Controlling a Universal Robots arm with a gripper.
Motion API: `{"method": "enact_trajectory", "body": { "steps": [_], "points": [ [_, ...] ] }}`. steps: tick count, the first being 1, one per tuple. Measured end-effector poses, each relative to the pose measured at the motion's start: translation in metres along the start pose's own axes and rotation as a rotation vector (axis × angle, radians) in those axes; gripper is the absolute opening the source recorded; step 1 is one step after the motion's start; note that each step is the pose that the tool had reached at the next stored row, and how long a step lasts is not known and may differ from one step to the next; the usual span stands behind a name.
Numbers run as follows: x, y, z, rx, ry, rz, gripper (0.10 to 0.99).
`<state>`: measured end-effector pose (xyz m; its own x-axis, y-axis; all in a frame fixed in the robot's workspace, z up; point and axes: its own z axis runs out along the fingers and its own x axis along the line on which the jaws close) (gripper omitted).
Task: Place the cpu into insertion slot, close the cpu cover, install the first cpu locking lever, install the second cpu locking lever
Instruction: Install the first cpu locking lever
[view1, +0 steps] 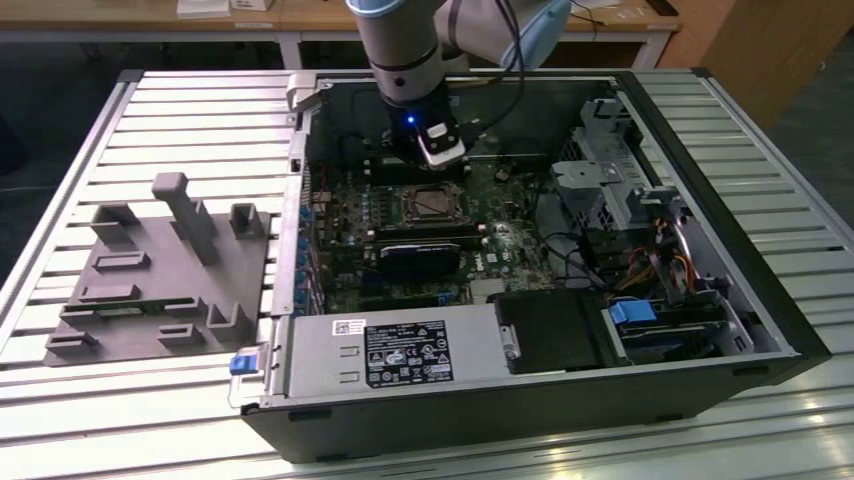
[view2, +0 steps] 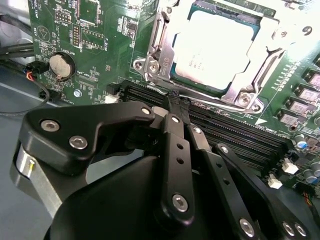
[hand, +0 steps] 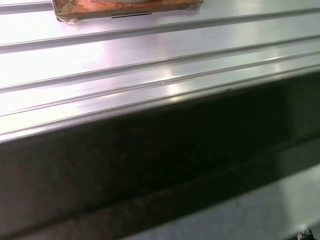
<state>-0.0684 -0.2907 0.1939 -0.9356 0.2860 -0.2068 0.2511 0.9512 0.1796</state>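
Observation:
The cpu (view2: 212, 45) lies flat in the insertion slot (view1: 430, 204) on the green board, its pale metal top showing through the window of the cpu cover (view2: 157, 47). The silvery cover lies down over the chip. A thin metal locking lever (view2: 210, 101) runs along the socket's edge next to the black memory slots. My gripper (view2: 176, 98) is shut, its black fingertips pressed together right at this lever rod. In the exterior view the gripper (view1: 438, 160) hangs inside the open computer case just behind the socket.
Long black memory slots (view2: 240, 130) run beside the socket. A black block (view1: 416, 255) sits in front of the socket, with the power supply (view1: 387, 355) at the case's front. A grey fixture (view1: 160, 270) stands on the slatted table (view1: 160, 100) at the exterior view's left.

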Motion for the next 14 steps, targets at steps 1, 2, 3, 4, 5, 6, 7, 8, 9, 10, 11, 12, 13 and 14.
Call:
{"method": "enact_trajectory", "body": {
  "steps": [1, 2, 3, 4, 5, 6, 7, 8, 9, 10, 11, 12, 13, 14],
  "points": [
    [-0.0003, 0.0000, 0.0003, 0.000, -0.0001, 0.000, 0.106],
    [-0.0007, 0.0000, 0.0006, 0.000, -0.0001, 0.001, 0.106],
    [-0.0012, 0.0000, 0.0009, 0.000, -0.0001, 0.001, 0.106],
    [-0.0018, -0.0001, 0.0011, 0.001, -0.0002, 0.001, 0.106],
    [-0.0026, -0.0002, 0.0013, 0.000, -0.0003, 0.001, 0.106],
    [-0.0033, -0.0003, 0.0016, 0.000, -0.0005, 0.002, 0.106],
    [-0.0040, -0.0006, 0.0018, 0.000, -0.0006, 0.002, 0.106],
    [-0.0045, -0.0008, 0.0019, 0.000, -0.0007, 0.003, 0.106],
    [-0.0049, -0.0012, 0.0019, 0.000, -0.0007, 0.003, 0.106],
    [-0.0051, -0.0016, 0.0018, 0.000, -0.0007, 0.003, 0.106],
    [-0.0052, -0.0019, 0.0018, 0.000, -0.0007, 0.003, 0.106],
    [-0.0054, -0.0025, 0.0017, 0.001, -0.0006, 0.003, 0.106],
    [-0.0056, -0.0031, 0.0016, 0.001, -0.0006, 0.003, 0.106],
    [-0.0058, -0.0038, 0.0015, 0.001, -0.0007, 0.003, 0.106]
  ]
}}
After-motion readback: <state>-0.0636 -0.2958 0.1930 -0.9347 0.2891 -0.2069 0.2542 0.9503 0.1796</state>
